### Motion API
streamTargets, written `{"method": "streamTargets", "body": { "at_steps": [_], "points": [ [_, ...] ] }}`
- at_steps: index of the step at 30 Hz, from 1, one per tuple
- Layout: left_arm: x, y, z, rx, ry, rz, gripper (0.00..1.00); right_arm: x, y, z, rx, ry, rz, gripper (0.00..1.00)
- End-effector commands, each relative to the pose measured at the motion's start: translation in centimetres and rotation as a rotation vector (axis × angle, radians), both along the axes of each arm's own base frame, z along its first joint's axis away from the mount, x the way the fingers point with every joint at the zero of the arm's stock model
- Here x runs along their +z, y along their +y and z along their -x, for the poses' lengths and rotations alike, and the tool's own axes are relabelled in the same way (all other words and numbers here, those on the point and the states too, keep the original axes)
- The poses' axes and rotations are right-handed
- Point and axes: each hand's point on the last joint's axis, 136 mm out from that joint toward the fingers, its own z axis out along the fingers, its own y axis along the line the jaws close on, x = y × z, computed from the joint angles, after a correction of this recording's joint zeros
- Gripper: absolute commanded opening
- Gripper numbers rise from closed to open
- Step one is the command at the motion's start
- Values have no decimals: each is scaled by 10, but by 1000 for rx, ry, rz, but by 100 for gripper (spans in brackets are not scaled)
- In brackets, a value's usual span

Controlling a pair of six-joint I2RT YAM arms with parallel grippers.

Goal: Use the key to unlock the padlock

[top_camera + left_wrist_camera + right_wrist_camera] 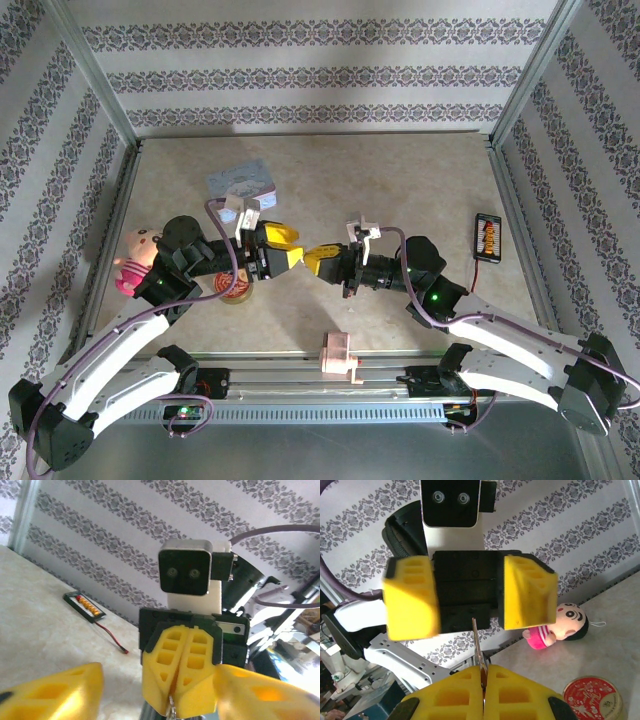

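Note:
My right gripper (484, 672) is shut on the key (476, 640), a thin dull-metal sliver that stands up out of the pressed yellow fingertips. In the top view my right gripper (316, 259) and left gripper (289, 247) meet tip to tip above the middle of the table. My left gripper (157, 690) is open, its yellow fingers (55, 692) spread on both sides of the right gripper's shut tips, where a bit of the key (171, 706) peeks out. The key's blade points into the gap between the left fingers (412, 597). The padlock is hidden.
A pale blue tin (242, 180) lies behind the grippers. A doll (135, 262) and a round red tin (238, 288) sit by the left arm. A pink block (338, 355) rests at the front rail, and a black board with a red wire (487, 236) lies at the right.

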Motion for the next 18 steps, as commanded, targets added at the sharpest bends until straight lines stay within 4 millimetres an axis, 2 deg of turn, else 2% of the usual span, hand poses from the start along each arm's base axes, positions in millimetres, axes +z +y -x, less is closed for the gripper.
{"method": "streamTargets", "body": {
  "at_steps": [1,4,11,13,18],
  "points": [
    [14,10,-9,106,-22,37,82,-8,-7,-9,-70,11,19,0],
    [8,24,-23,240,3,16,98,-23,-12,-21,-144,54,72,0],
    [-21,77,-63,649,92,-68,99,-67,-34,-50,-358,195,214,0],
    [-33,82,-69,692,137,-119,99,-76,-39,-54,-394,222,242,0],
    [-84,92,-98,837,312,-259,99,-93,-52,-63,-475,280,279,0]
  ]
}}
